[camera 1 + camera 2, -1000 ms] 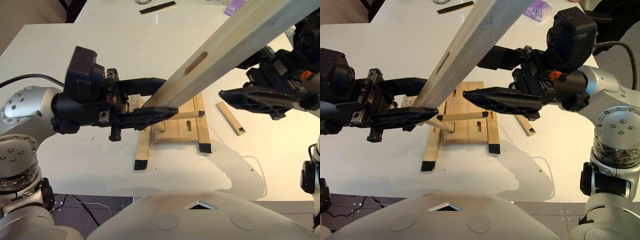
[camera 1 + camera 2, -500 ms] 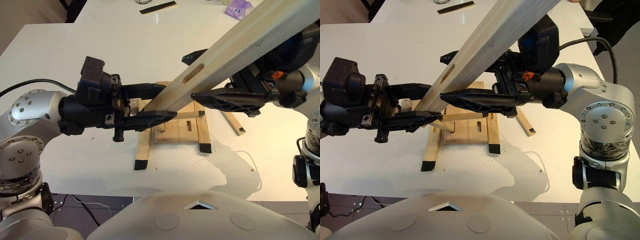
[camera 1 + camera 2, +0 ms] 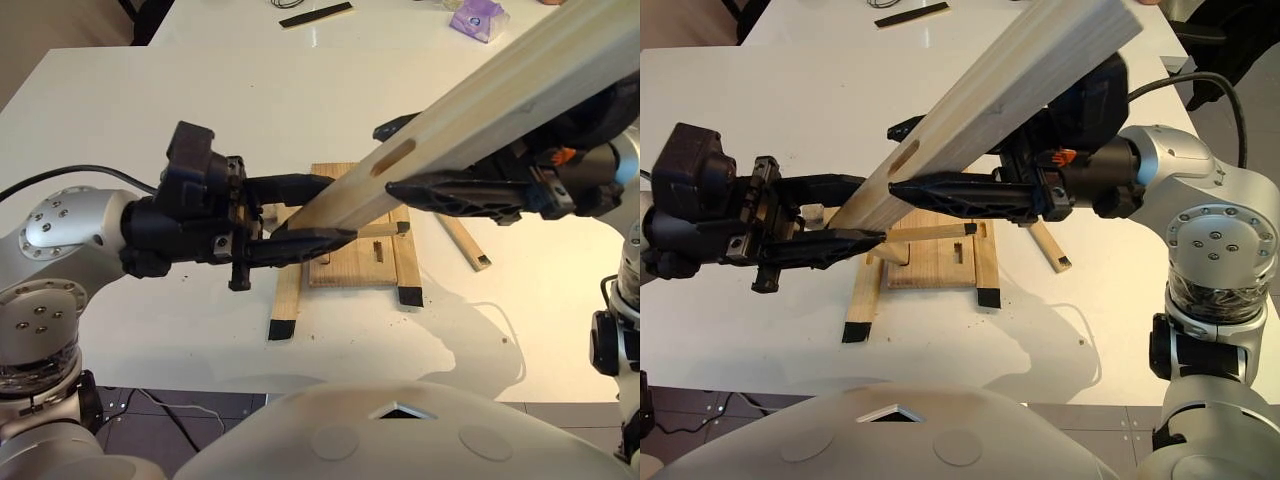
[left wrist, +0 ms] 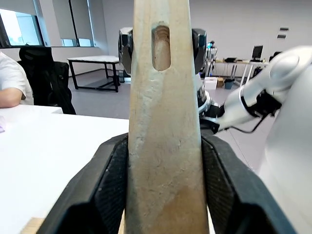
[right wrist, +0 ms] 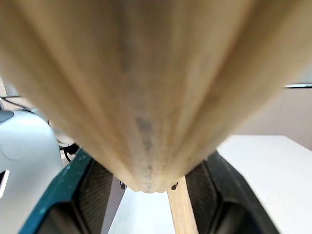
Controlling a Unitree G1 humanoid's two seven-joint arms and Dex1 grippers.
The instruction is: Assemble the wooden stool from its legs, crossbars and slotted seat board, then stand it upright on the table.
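You are holding the left gripper clenched on the lower end of the long wooden leg, and over the last second this arm has been shifting only slightly, so the held end is hovering well above the table at the left edge of the part-built stool. The leg itself has been tipping a little lower, rising from left to right across the scene with its slot facing up. The main change is on the right: the right gripper has been travelling in from just to the side and is now closed around the leg near the slot, jaws standing one on each side of the wood and, judging by the right wrist view, bearing on it. This suggests you are moving from a one-handed carry to a two-handed hold, which gives the control needed to seat the leg in the assembly. As for receptacles, only the seat board is acting as one: it is lying flat between two flanking legs, with a thin crossbar spanning its near part, and its visible slots are standing open. A loose piece is lying on the table just right of the board.
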